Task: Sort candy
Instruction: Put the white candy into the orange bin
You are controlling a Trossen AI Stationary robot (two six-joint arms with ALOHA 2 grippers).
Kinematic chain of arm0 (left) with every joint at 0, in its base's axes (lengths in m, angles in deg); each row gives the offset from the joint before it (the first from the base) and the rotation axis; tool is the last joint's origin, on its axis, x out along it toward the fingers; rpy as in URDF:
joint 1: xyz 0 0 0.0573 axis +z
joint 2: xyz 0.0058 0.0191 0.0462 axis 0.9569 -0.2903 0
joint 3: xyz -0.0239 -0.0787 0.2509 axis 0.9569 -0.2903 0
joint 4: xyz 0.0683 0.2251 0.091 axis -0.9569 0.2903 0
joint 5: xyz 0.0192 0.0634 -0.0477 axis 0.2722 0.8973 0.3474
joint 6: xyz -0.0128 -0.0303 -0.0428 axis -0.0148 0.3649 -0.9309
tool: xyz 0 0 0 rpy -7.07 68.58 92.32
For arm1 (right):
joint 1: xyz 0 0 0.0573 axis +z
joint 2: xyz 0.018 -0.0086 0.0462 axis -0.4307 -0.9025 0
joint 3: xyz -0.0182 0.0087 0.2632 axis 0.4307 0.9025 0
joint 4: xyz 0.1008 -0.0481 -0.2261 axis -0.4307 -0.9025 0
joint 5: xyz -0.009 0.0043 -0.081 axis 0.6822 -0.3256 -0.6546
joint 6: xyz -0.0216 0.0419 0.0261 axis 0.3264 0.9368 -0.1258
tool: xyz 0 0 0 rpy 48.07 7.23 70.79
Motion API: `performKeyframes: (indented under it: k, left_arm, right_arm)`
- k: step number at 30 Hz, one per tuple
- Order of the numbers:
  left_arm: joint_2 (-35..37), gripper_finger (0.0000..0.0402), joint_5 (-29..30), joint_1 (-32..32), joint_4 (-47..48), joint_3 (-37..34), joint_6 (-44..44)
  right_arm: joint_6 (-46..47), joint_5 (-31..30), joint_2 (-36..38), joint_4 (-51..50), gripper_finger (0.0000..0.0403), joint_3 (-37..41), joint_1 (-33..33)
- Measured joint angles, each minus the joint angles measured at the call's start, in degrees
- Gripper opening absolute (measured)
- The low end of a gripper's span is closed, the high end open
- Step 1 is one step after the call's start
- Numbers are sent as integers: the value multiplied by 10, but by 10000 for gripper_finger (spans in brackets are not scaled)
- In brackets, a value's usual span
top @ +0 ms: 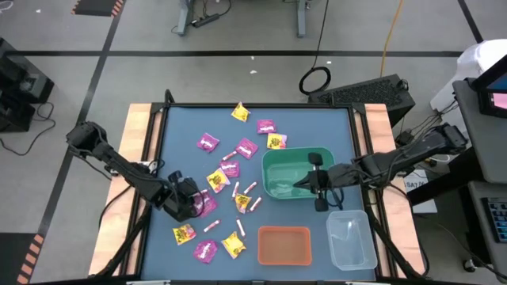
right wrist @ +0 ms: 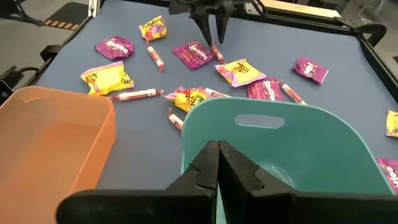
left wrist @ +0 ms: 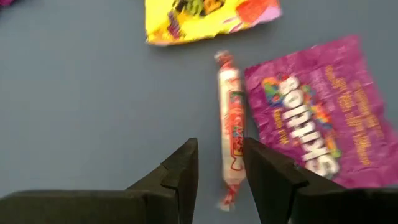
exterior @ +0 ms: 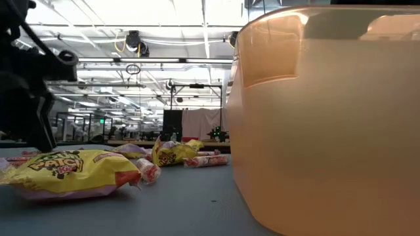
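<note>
Many small wrapped candies lie scattered on the blue table: magenta-purple packets (top: 207,143), yellow packets (top: 240,113) and thin pink-white sticks (top: 240,229). My left gripper (top: 190,204) hangs low over the left of the pile, open by a narrow gap. In the left wrist view its fingers (left wrist: 186,168) stand on either side of the near end of a pink-white stick (left wrist: 230,118) that lies flat beside a purple packet (left wrist: 311,118). My right gripper (right wrist: 217,155) is shut and empty over the green bin (top: 297,174). My left gripper points down with the near end of the pink-white stick (left wrist: 231,180) between its two fingers, which lie along the stick. The stick lies flat on the table, close against one finger (left wrist: 261,171). I cannot tell whether the finger touches it.
An orange bin (top: 283,244) and a clear bin (top: 351,239) stand along the near edge, right of centre; the green bin stands behind them. The orange bin's wall (exterior: 328,118) fills the right of the low view, with a yellow packet (exterior: 65,172) at the left.
</note>
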Motion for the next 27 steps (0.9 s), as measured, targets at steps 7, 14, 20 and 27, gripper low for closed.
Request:
performKeyframes:
  k: [7,14,20,27]
  left_arm:
    - [0,132,2,0,-60,-32,2]
    - [1,130,2,0,-67,-41,6]
    - [1,72,-2,0,-82,-42,33]
    - [0,33,-2,0,-82,-42,32]
  right_arm:
    - [-2,3,-3,8,0,0,0]
    - [-2,3,-3,8,0,0,0]
    - [-1,3,-3,8,0,0,0]
    - [2,3,-3,12,0,0,0]
